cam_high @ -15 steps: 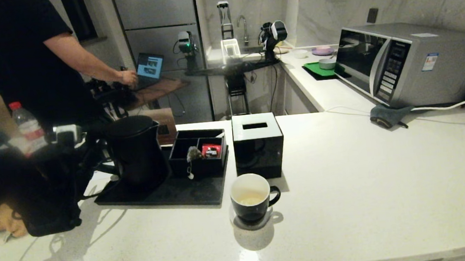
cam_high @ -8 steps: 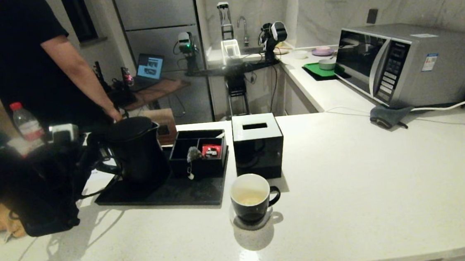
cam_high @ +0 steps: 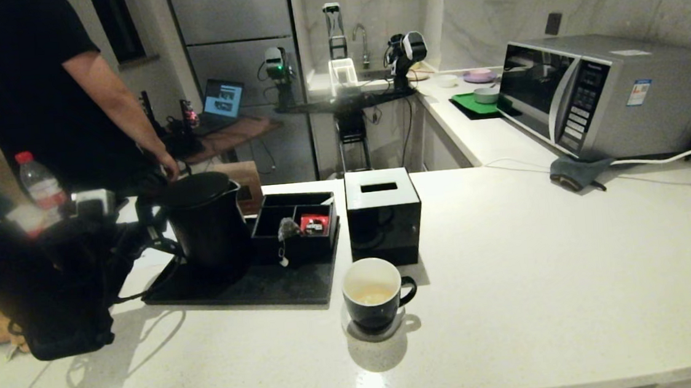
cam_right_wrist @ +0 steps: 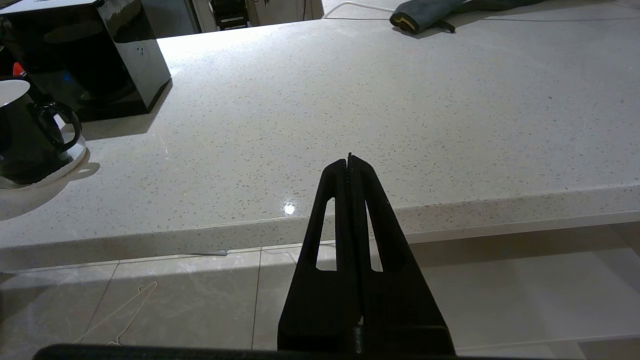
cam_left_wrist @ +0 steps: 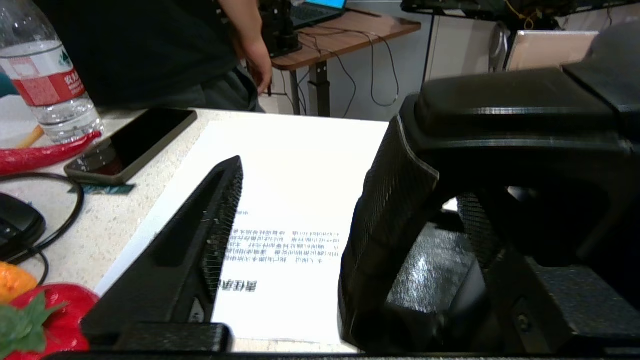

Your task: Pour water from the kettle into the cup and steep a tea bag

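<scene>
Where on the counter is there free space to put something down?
Bare counter stretches right of the cup, from the black box out to the microwave. The left is crowded: kettle, black tray, left gripper.

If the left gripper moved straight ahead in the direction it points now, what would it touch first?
Most likely the kettle. The left gripper is open, with the kettle's handle apparently between its fingers, so the handle would be met first and the kettle's body just behind it. Depth is hard to judge here.

Upside-down Chinese print on white sheet (cam_left_wrist: pixel 295 200), too blurred to read
</scene>
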Robot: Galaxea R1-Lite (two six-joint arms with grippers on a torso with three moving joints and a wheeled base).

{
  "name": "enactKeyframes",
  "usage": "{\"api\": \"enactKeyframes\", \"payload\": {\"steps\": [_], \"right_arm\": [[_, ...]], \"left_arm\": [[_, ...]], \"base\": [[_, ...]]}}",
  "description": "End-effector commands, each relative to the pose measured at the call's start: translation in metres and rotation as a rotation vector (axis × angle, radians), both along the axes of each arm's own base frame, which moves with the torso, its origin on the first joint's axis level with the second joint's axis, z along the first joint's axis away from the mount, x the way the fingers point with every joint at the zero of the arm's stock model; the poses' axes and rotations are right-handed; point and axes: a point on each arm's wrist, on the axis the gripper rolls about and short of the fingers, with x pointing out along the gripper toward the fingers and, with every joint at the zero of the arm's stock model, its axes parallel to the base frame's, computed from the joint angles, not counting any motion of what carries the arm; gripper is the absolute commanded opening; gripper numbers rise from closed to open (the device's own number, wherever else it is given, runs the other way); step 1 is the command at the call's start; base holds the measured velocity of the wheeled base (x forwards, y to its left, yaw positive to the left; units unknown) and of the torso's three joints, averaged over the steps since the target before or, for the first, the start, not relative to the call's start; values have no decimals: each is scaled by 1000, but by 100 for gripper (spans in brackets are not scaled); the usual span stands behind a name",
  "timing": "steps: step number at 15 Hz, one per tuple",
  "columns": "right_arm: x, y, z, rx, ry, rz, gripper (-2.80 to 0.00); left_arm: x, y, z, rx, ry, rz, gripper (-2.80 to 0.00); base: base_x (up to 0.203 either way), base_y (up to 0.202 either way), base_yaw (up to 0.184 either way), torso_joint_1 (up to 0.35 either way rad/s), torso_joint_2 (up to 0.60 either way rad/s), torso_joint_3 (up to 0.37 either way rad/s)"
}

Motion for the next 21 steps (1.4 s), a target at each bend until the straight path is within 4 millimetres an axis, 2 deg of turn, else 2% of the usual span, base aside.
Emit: {"api": "enactKeyframes", "payload": {"steps": [1, 6, 11, 17, 21], "right_arm": [[0, 0, 0, 1, 1, 0, -280], [0, 0, 0, 1, 1, 0, -280], [0, 0, 0, 1, 1, 0, -280], [0, 0, 0, 1, 1, 0, -280], [0, 0, 0, 1, 1, 0, -280]], "left_arm": [[-6, 0, 4, 3, -18, 2, 0], [-22, -4, 9, -1, 7, 2, 0], [-46, -8, 12, -12, 52, 7, 0], [-86, -16, 8, -27, 136, 9, 0], [-98, -18, 13, -28, 139, 10, 0]], "base": [[0, 0, 0, 0, 0, 0], [0, 0, 0, 0, 0, 0], [0, 0, 0, 0, 0, 0], [0, 0, 0, 0, 0, 0], [0, 0, 0, 0, 0, 0]]}}
